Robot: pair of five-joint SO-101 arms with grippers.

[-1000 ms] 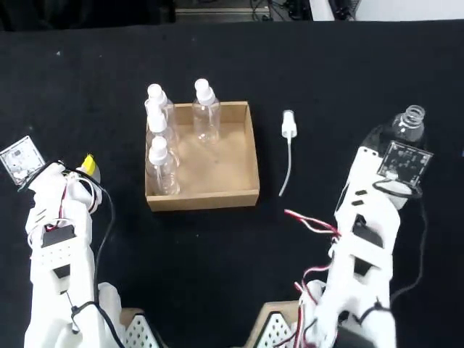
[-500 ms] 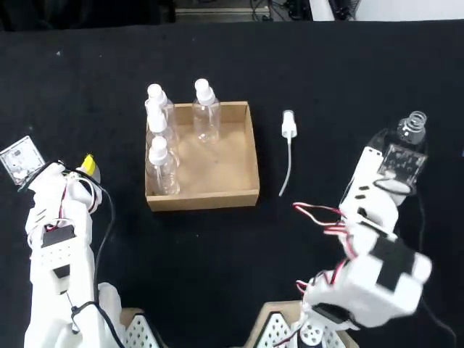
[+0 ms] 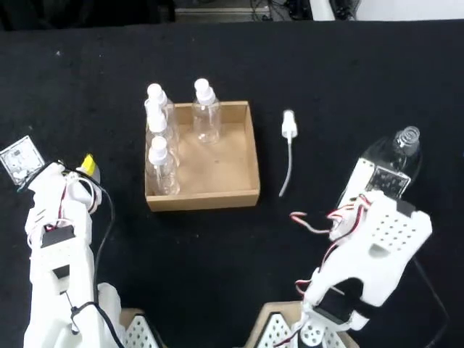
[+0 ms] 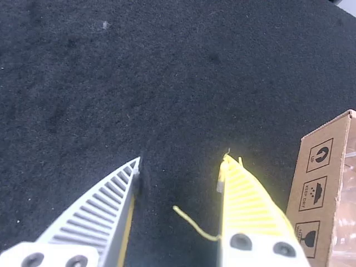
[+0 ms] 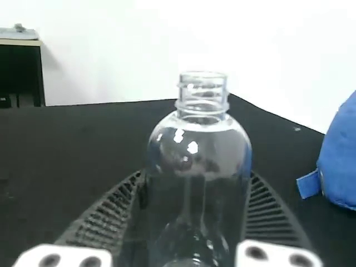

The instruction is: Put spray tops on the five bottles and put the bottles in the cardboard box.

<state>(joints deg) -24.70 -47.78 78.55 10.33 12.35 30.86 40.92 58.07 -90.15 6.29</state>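
We look down on a black table (image 3: 326,65). Nearest to us on the left side, the left pincer (image 4: 181,164) hangs over bare table. Its jaws are spread wide with nothing between them, and one finger is yellow. A corner of the cardboard box (image 3: 203,198) stands just beside it, not touching it.

On the right side, the right pincer (image 5: 197,183) is opening around the lower body of a clear uncapped bottle (image 5: 197,144), with one ribbed finger on each side. The bottle's threaded neck is open and points away from the pincer. We cannot tell whether the bottle touches the table. It is well apart from the box, off to the box's right.

Between the box and the uncapped bottle lies one loose spray top (image 3: 288,127), flat on the table. Its white head points toward the far side and its thin tube trails back toward us. It lies near the box's right wall without touching it.

The open box sits around the middle of the table. Four capped bottles (image 3: 161,165) stand upright inside it, each with a white spray top on. Three form a row along the left wall, and one stands against the far wall, to the right of the row.

Farther off, past the uncapped bottle's neck, a blue object (image 5: 336,161) sits before a white wall.
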